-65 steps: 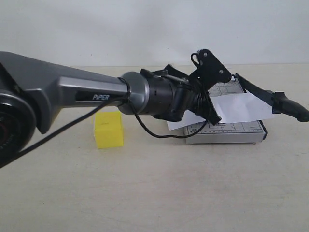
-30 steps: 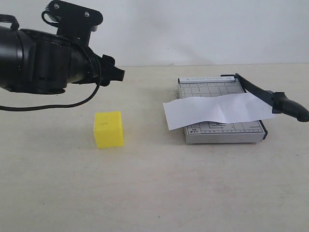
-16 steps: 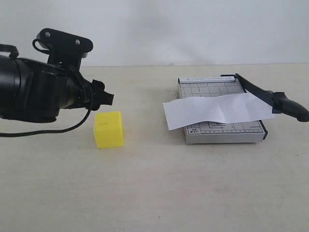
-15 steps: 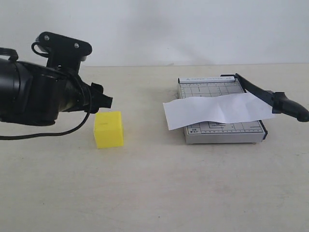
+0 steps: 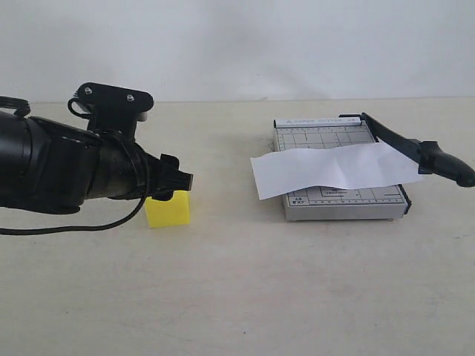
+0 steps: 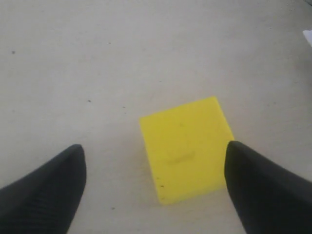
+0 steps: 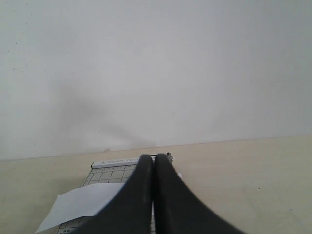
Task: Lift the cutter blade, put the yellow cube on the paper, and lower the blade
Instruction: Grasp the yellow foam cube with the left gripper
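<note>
Two left fingers (image 6: 48, 190) hang released either side of the yellow cube (image 6: 187, 146) on the counter (image 6: 73, 58) (right fingers (image 7: 141, 195) clenched, empty), so step two: close, lift, carry to paper (image 5: 334, 169).

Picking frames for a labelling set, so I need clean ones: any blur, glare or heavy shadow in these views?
Exterior view: soft, even light, no glare; the yellow cube and paper are sharp. Left wrist view: the cube is clear, the dark left end effector looks soft-edged. Right wrist view: the shut right end effector is a featureless black shape; a dim shadow smudges the wall.
</note>
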`<state>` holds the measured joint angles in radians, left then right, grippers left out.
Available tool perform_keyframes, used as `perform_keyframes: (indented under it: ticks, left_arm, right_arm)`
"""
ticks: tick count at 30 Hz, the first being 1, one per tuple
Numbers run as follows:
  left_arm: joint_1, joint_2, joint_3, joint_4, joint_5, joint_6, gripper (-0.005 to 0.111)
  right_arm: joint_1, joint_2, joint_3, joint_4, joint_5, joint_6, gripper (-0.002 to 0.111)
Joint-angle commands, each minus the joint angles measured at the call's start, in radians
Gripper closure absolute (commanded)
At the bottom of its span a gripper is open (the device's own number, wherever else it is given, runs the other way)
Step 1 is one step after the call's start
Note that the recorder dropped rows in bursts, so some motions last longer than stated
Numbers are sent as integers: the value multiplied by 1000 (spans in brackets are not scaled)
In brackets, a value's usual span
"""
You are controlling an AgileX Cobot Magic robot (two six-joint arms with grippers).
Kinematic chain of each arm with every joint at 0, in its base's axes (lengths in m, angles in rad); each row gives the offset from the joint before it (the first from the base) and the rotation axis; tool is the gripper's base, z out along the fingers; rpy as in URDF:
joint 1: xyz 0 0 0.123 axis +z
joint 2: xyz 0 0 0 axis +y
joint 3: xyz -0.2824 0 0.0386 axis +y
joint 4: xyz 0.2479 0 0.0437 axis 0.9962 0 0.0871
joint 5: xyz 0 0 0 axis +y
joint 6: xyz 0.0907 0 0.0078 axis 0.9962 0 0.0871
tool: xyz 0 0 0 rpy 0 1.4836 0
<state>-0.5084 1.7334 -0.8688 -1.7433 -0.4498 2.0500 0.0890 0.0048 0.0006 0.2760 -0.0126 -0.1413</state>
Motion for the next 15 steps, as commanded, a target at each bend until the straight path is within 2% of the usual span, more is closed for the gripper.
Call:
perform_keyframes:
  ticks: [1,5,10,15]
  left_arm:
    - [-2,23,-11,-1,87,-82,33]
    - [-2,23,-26,-1,107,-97,32]
    - [-2,23,-62,-1,115,-97,19]
    - [-2,23,-69,-1,150,-95,19]
  right_arm:
    - [1,-5,-1,0,-6,2,108]
    - [1,-5,-1,0,-6,2,108]
    - [1,-5,-1,-2,-6,2,108]
    - [1,-5,-1,-2,-6,2,108]
